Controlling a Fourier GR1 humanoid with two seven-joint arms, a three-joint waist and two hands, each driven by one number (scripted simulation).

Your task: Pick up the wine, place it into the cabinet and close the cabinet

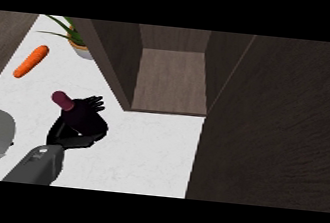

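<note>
Left hand (80, 123) curled round wine (63, 100), apparently gripping bottle body, neck poking up; open cabinet (169, 81) just beside, shelf ready for it.

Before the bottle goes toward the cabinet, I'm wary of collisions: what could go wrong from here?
The left hand is curled round the wine bottle, hiding most of it, so a slip might go unnoticed. The bottle could clip the cabinet's side wall on the way to the shelf. The open door stands close.
</note>
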